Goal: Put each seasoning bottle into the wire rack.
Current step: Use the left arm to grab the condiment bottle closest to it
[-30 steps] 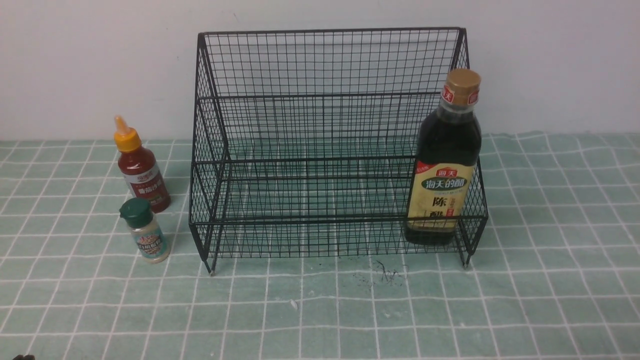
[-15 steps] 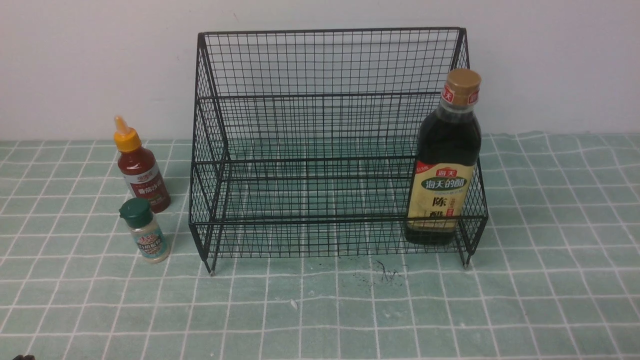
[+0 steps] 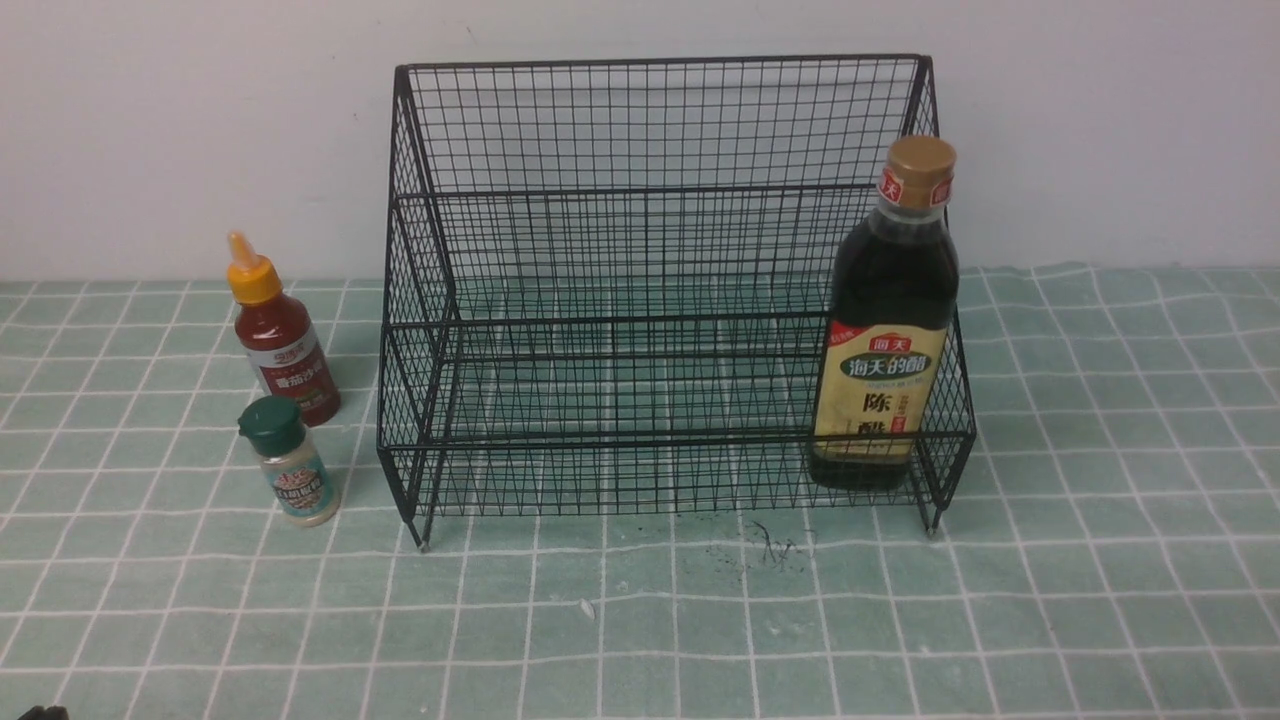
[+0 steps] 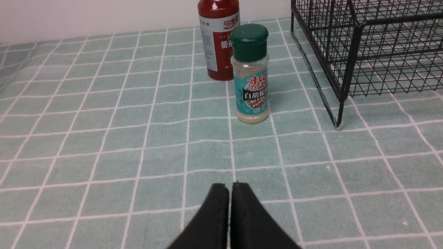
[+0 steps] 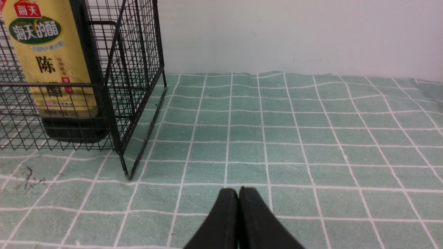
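The black wire rack [image 3: 660, 62] stands at the back middle of the table. A tall dark vinegar bottle [image 3: 885, 330] with a gold cap stands inside its lower tier at the right end, and it shows behind the mesh [image 5: 138, 69] in the right wrist view as a yellow label [image 5: 52, 62]. Left of the rack, on the cloth, stand the red sauce bottle [image 3: 280, 345] and, in front of it, the small green-lidded shaker [image 3: 295, 465]. My left gripper [image 4: 230, 185] is shut and empty, well short of the shaker [image 4: 250, 76]. My right gripper [image 5: 238, 189] is shut and empty, on the near side of the rack's right leg.
A green checked cloth [image 3: 1100, 500] covers the table, and a white wall rises close behind the rack. Dark scribble marks [image 3: 770, 548] lie on the cloth just in front of the rack. The red bottle [image 4: 218, 34] stands directly behind the shaker in the left wrist view.
The vinegar bottle's top has shifted slightly to the left. Nothing else has moved.
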You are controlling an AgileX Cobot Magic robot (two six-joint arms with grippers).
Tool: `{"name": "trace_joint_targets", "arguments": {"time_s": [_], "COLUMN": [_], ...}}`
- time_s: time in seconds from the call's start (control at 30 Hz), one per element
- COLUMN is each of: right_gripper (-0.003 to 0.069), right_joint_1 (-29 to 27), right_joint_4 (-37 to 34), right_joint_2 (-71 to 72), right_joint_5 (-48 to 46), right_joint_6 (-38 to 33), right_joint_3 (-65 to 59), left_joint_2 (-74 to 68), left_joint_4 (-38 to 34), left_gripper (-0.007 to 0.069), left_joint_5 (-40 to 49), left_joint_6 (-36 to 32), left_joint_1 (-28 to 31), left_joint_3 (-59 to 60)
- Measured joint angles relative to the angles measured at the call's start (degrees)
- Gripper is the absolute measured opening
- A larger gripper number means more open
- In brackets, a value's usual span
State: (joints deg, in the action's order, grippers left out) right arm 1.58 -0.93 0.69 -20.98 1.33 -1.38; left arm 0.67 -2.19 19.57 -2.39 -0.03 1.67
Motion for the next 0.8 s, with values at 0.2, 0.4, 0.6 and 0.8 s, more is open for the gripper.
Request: {"name": "trace_joint_targets", "arguments": {"time_s": [0.2,0.4,0.6,0.8], "right_gripper": [-0.0013,-0.0013,-0.0013,-0.0013], "right_joint_1": [0.0,0.0,0.0,0.0], "right_joint_4": [0.0,0.0,0.0,0.0], "right_joint_2": [0.0,0.0,0.0,0.0], "right_joint_5": [0.0,0.0,0.0,0.0], "right_joint_6": [0.0,0.0,0.0,0.0], "right_joint_3": [0.0,0.0,0.0,0.0], "left_joint_2": [0.0,0.0,-10.9,-38.7], "left_joint_4": [-11.7,-23.0,-13.7,-9.1], "left_gripper": [-0.0006,-0.0006,-0.0006,-0.0006], "left_joint_5": [-15.3,-39.9,-17.9,25.8], "left_joint_6": [5.2,10.8,8.4,6.1], "left_joint_1": [0.0,0.0,0.0,0.0], "left_joint_3": [0.0,-1.5,-23.4,-45.3]}}
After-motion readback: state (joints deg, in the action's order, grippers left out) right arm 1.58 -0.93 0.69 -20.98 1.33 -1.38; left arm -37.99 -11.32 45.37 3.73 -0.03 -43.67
